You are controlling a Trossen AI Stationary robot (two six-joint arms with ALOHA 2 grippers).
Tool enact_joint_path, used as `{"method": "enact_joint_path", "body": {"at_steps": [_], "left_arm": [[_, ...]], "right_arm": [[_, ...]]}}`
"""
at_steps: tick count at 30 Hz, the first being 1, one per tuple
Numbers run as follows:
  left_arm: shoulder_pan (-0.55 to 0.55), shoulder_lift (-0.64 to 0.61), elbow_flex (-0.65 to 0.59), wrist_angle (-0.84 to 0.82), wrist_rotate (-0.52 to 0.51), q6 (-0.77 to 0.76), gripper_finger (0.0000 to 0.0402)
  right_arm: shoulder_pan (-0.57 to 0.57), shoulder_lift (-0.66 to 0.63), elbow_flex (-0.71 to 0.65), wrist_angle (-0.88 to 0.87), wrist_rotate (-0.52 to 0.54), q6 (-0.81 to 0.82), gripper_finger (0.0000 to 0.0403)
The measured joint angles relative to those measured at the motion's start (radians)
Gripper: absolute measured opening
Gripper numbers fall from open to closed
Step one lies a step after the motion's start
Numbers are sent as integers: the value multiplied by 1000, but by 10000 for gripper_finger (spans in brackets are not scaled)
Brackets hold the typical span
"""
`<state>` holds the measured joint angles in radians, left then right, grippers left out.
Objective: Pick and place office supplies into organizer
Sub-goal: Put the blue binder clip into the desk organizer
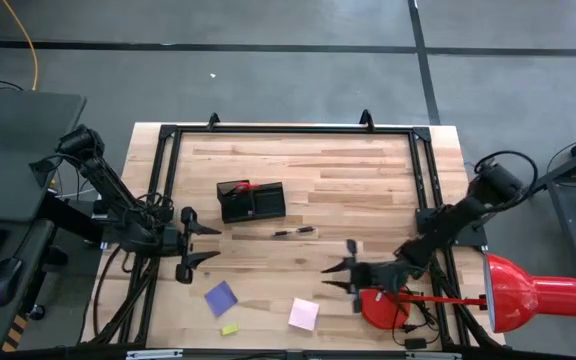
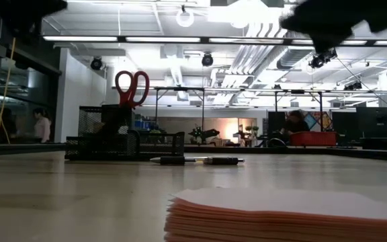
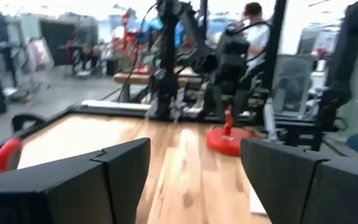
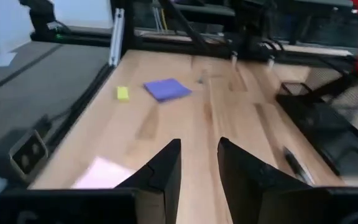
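The black organizer (image 1: 251, 200) stands mid-table with the red-handled scissors (image 2: 132, 87) upright in it, handles up. A dark pen (image 1: 293, 232) lies flat on the wood just in front of it. The blue-purple note pad (image 1: 221, 297), the pink note pad (image 1: 304, 314) and the yellow eraser (image 1: 230, 329) lie flat near the front edge. My left gripper (image 1: 218, 243) hovers open at the table's left, pointing level toward the right. My right gripper (image 1: 324, 277) hovers right of the pink pad, narrowly open, nothing between its fingers (image 4: 166, 165).
A red desk lamp has its round base (image 1: 380, 305) on the table's front right corner, right beside my right arm, and its shade (image 1: 533, 295) hangs off the table's right side. A black frame (image 1: 288, 130) rims the table. Bare wood lies between the organizer and the pads.
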<state>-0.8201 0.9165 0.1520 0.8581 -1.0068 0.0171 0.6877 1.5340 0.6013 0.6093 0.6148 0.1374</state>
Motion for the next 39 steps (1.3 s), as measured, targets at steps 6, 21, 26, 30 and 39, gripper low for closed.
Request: {"method": "enact_joint_path", "body": {"at_steps": [6,21,26,30,39], "left_arm": [[49,-1,42,-290,-62,-209,239],[48,54,417,-1402,374,-899,183],[48,109,432,-1468,544,-1007,168],[47,169,432,-1468,605,-1041,168],[48,317,432,-1475,634,-1093,168]], "right_arm": [[-5,-20,-129,79,71,22,98],[-7,-19,-176,61,5,134,98],[-6,-19,-176,61,13,154,98],[-6,-19,-176,64,20,164,98],[-7,-19,-176,60,21,172,98]]}}
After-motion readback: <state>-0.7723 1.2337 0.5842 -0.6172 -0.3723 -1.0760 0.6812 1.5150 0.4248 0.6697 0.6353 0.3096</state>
